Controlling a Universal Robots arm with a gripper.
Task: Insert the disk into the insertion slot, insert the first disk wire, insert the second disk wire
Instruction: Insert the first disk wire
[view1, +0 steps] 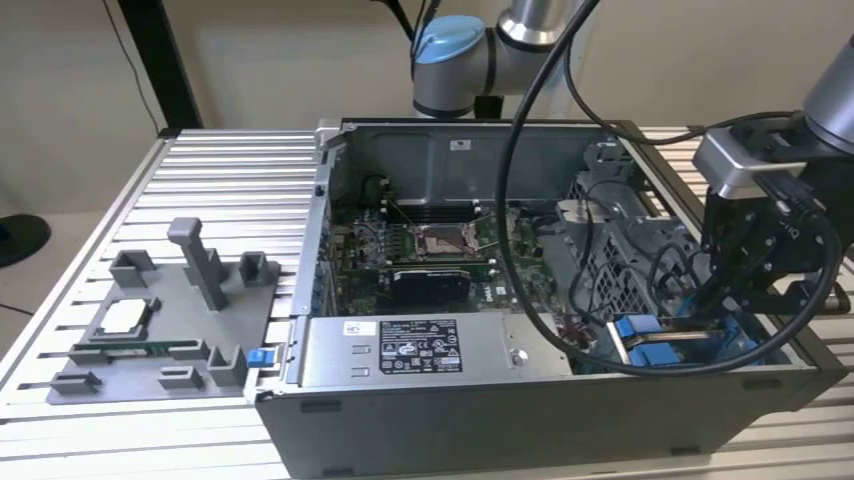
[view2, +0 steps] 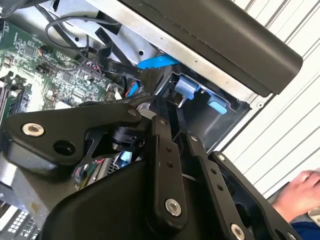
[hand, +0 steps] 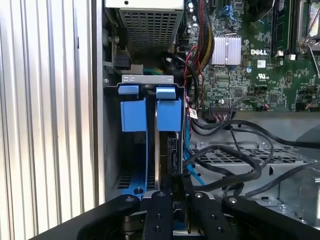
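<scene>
Gripper (hand: 175, 184), fingers closed on the upright disk (hand: 170, 150); drive bay (hand: 147, 79) directly ahead of the fingertips.

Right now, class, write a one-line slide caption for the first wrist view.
Gripper close to the blue-framed disk, edge-on in a corner of the open computer case, beside the green motherboard.

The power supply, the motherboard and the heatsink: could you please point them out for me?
power supply (view1: 403, 346), exterior view, on its white label.
motherboard (hand: 250, 75), first wrist view, on bare green board.
heatsink (hand: 226, 50), first wrist view, on its silver fins.
</scene>
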